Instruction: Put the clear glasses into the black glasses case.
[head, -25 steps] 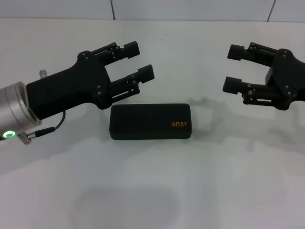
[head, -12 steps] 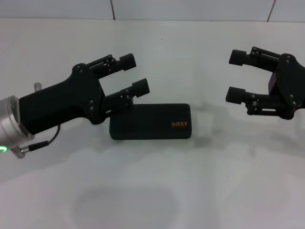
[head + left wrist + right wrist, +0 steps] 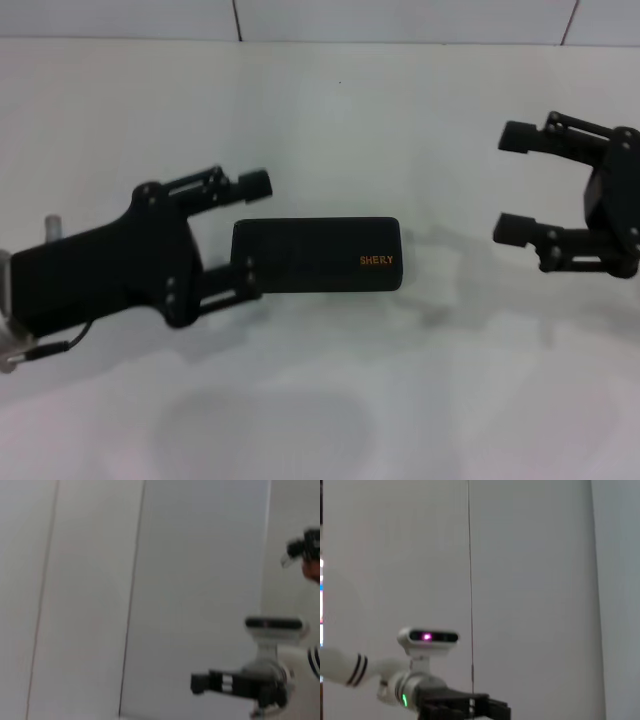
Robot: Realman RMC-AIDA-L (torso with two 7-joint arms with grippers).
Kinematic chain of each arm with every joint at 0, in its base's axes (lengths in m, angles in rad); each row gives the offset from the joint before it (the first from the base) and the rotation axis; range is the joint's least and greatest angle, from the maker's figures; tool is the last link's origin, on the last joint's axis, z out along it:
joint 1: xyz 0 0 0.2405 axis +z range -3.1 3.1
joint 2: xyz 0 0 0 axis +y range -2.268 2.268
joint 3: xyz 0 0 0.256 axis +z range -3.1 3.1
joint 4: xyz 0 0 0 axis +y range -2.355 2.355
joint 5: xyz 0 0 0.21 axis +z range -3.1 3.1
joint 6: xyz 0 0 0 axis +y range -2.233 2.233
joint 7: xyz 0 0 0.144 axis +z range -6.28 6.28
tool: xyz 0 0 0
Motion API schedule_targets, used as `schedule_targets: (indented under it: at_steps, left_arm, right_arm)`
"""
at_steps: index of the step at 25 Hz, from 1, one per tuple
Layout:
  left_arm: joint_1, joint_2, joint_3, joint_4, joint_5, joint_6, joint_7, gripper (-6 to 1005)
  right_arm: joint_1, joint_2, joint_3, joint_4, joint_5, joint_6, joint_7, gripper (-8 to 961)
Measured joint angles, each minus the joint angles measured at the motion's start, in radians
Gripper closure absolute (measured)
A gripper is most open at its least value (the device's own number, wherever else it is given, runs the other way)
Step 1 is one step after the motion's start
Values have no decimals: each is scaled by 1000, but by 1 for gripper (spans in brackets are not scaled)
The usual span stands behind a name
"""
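Note:
The black glasses case (image 3: 316, 256) lies shut in the middle of the white table, its orange lettering toward its right end. My left gripper (image 3: 251, 233) is open at the case's left end, well above the table and not touching the case. Well off to the right my right gripper (image 3: 513, 184) hangs open above the table, holding nothing. The clear glasses are not in view in any frame.
The white table (image 3: 330, 400) meets a tiled wall (image 3: 400, 20) at the back. In the left wrist view I see a wall, the right arm's wrist camera and gripper (image 3: 210, 682). The right wrist view shows the left arm's wrist camera and gripper (image 3: 470, 707).
My left gripper has pulled back toward me, so its fingers now seem to straddle the case's left end. The right gripper has drifted right and slightly toward me. The case has not moved.

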Motion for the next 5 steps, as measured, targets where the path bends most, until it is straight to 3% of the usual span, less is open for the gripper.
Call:
schedule_targets:
  at_steps: [5]
  left_arm:
    - [60,1,-1,157,93,10,-73,335]
  right_arm:
    - [-31,-2,1,-124,-80,1,46,109]
